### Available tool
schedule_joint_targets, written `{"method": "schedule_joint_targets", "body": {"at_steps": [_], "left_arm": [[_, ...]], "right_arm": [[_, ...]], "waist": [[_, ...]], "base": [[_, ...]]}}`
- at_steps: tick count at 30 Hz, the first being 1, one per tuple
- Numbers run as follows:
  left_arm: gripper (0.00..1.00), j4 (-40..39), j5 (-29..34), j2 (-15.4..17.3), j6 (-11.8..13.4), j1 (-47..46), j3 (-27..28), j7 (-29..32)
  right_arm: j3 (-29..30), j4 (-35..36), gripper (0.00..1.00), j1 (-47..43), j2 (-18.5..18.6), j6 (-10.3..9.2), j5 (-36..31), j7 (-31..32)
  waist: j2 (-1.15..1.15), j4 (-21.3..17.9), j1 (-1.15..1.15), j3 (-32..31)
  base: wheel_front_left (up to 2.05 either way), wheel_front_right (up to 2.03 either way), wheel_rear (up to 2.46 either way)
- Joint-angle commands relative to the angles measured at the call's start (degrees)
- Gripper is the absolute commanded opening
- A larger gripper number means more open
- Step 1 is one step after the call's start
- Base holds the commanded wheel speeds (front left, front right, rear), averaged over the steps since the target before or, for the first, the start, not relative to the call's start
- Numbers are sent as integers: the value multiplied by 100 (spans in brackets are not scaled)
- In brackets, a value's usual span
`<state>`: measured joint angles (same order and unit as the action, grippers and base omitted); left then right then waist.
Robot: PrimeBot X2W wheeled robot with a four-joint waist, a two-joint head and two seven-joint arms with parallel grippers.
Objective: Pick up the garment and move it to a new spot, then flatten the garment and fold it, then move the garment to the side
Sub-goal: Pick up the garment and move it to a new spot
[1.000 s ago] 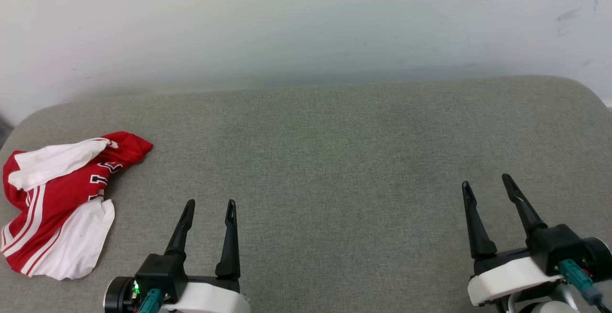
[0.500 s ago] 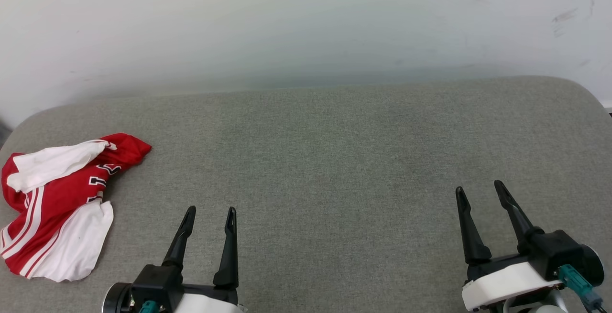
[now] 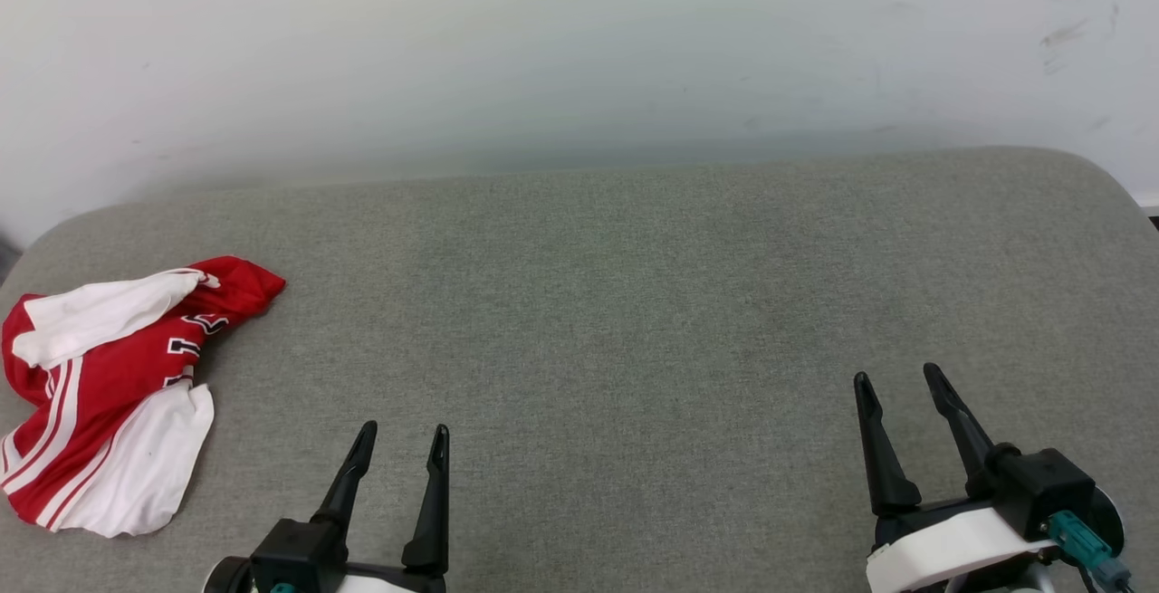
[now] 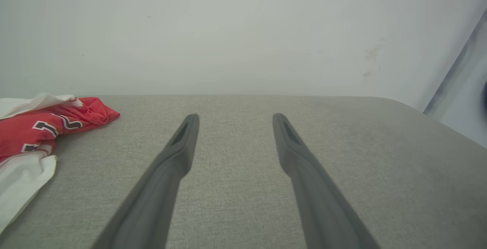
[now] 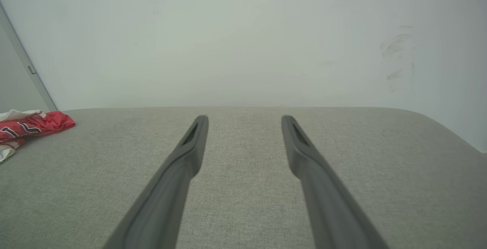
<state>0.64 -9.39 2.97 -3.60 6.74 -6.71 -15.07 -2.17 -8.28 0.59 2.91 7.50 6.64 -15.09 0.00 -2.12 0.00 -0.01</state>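
**Item:** garment [image 3: 100,394]. Red jersey T-shirt with white sleeves and red-white striped trim; a black-and-white print shows in part among the folds.

**Location:** crumpled in 1 heap at the far left of the grey padded surface [image 3: 634,303], close to its left edge, below the pale wall [image 3: 543,50]. It is near the left gripper [image 3: 405,430], on that gripper's left and not touching it. It is well apart from the right gripper [image 3: 895,374].

**Condition:** bunched, with layers overlapping. Shoulders and hem cannot be told apart in the heap.

**Handling (judged):** light, soft and limp, with no stiffness, so it will sag and drape from any 1 hold. Not fragile. The smooth knit may slip between thin fingers, and a deep pinch risks catching several layers at once.

**Grasp points (judged):** the raised red fold [image 3: 244,281], at the end nearest the middle of the surface, stands highest and offers the easiest pinch. The white sleeve panel [image 3: 145,475] at the near end lies flatter and is harder to get under.

**End effectors:** both grippers sit low over the surface, each with its 2 fingers spread wide and nothing between them.
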Motion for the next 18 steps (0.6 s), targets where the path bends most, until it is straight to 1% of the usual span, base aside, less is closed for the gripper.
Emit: {"method": "schedule_joint_targets", "body": {"at_steps": [1, 5, 10, 13, 18], "left_arm": [[100, 22, -20, -11, -32, -1, 0, -16], [100, 60, -38, -11, -37, -10, -24, -16], [100, 101, -44, -10, -42, 6, 8, -16], [100, 101, -8, -10, -65, 28, 47, -16], [100, 139, -37, -10, -88, 77, 152, -16]], "right_arm": [[-6, -17, 100, 9, -5, -2, -33, -12], [-34, -28, 100, 0, -5, -2, -47, -12], [-114, -18, 100, -66, -5, -2, 36, -12], [-158, -3, 100, -90, -6, -1, 32, -12], [-230, 40, 100, -175, -6, -2, 82, -12]], "waist": [[0, 8, 0, 2], [0, 64, 0, -2], [0, 277, 0, -27], [0, 487, 0, -49], [0, 945, 0, -94]], "base": [[0, 0, 0], [0, 0, 0], [0, 0, 0], [0, 0, 0], [0, 0, 0]]}}
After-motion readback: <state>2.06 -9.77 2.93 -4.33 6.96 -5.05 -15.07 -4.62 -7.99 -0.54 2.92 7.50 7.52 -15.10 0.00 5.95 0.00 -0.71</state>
